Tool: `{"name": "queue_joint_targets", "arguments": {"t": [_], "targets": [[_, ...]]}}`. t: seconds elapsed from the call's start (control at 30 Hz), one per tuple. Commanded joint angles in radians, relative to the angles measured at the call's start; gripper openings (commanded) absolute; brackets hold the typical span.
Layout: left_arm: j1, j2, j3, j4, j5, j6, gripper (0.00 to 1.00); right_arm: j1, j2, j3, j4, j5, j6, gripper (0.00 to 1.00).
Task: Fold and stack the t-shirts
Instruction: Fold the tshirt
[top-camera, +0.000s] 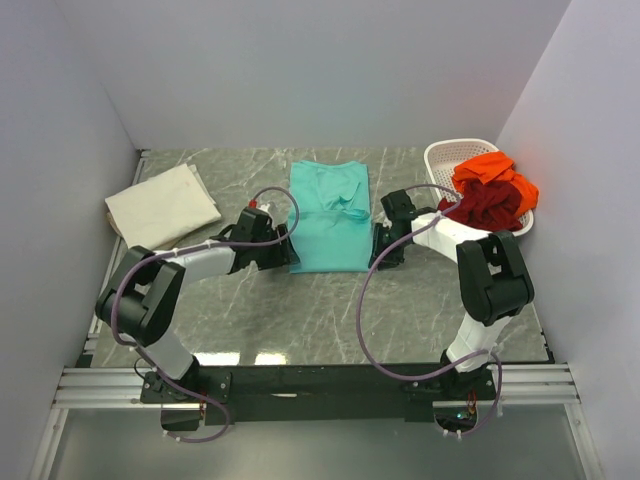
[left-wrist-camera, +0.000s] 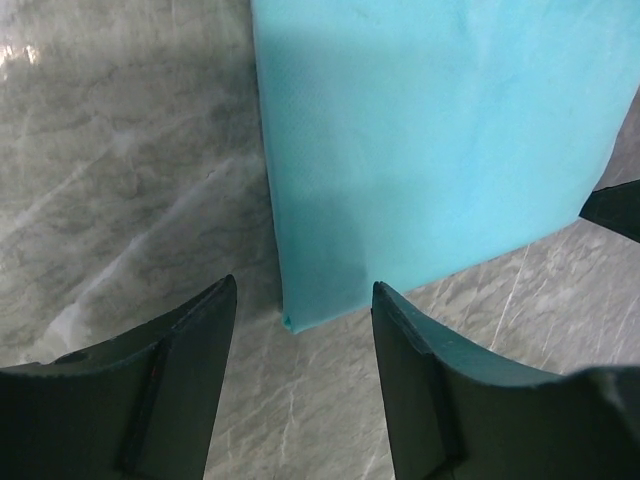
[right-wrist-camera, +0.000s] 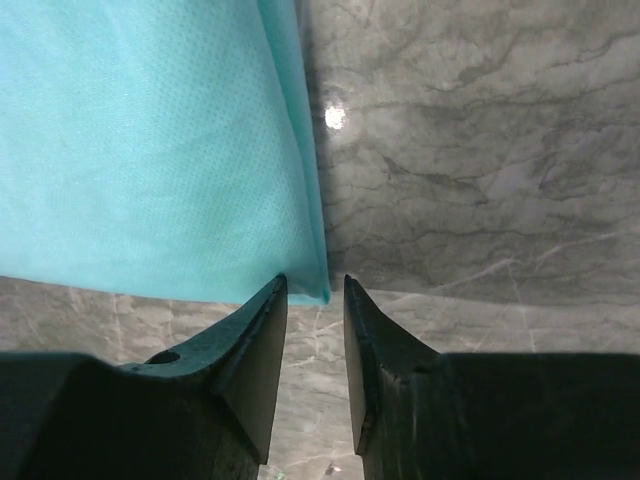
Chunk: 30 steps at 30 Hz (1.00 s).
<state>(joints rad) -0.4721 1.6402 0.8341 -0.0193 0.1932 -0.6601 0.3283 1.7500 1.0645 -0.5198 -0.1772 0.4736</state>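
Note:
A teal t-shirt (top-camera: 328, 222) lies folded into a tall rectangle in the middle of the table. My left gripper (top-camera: 284, 252) sits at its near left corner. In the left wrist view that gripper (left-wrist-camera: 305, 292) is open, with the shirt's corner (left-wrist-camera: 292, 318) lying flat between the fingertips. My right gripper (top-camera: 379, 252) is at the near right corner. Seen from its wrist, it (right-wrist-camera: 314, 284) stands open with only a narrow gap, and the teal corner (right-wrist-camera: 322, 292) sits at the tips, unpinched. A cream t-shirt (top-camera: 162, 206) lies folded at the left. Orange (top-camera: 495, 170) and dark red (top-camera: 487, 206) t-shirts are heaped together.
The orange and dark red shirts fill a white lattice basket (top-camera: 440, 156) at the back right corner. Grey walls close in the marble table (top-camera: 300, 310) on three sides. The arms' cables loop over the table between the bases and the teal shirt.

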Motion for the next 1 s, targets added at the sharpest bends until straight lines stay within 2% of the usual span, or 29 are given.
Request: {"name": "queue_joint_targets", "arguments": {"t": [0.0, 0.33, 0.53, 0.8, 0.97], "targets": [[-0.008, -0.046, -0.020, 0.033, -0.018, -0.018, 0.61, 0.017, -0.017, -0.008, 0.029, -0.005, 0.007, 0.36], [-0.022, -0.051, -0.036, 0.030, -0.044, -0.026, 0.58, 0.037, 0.022, -0.015, 0.018, 0.005, 0.005, 0.29], [-0.039, -0.028, -0.030, 0.025, -0.052, -0.035, 0.47, 0.040, 0.023, -0.041, 0.026, 0.004, 0.011, 0.19], [-0.059, -0.003, -0.009, -0.003, -0.063, -0.046, 0.36, 0.041, 0.013, -0.051, 0.026, 0.005, 0.014, 0.16], [-0.069, -0.009, -0.015, -0.034, -0.077, -0.061, 0.36, 0.040, 0.011, -0.049, 0.026, 0.007, 0.016, 0.15]]}}
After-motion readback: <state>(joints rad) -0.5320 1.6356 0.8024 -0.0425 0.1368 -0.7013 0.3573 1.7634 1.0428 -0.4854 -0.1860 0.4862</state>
